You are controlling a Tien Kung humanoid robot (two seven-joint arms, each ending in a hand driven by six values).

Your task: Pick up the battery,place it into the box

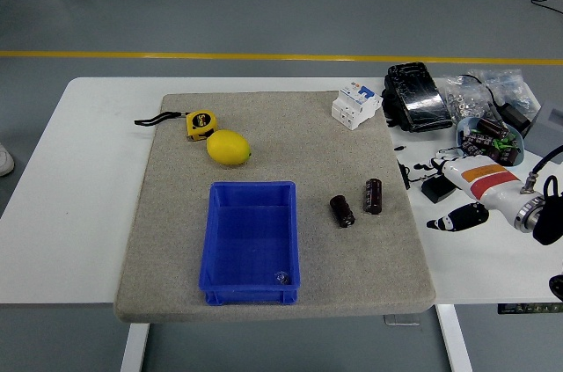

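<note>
**Batteries wait beside the box**

Two dark cylindrical batteries, one lying (342, 211) and one nearer upright (374, 195), sit at centre right on the grey felt mat (176, 240), just beside the open blue plastic box (251, 288), so the carry looks short. The right hand (457, 219) hovers at the right edge over the white desk (79, 170), fingers relaxed, holding nothing. Open mat lies between them. A yellow lemon (229, 148) stays well clear.

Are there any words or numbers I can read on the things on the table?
None can be read.
Yellow tape measure: dark round label, too blurred.
White switch block: blue mark, too small.
Two dark batteries: no readable print.
Blue box: no print shows.
</note>
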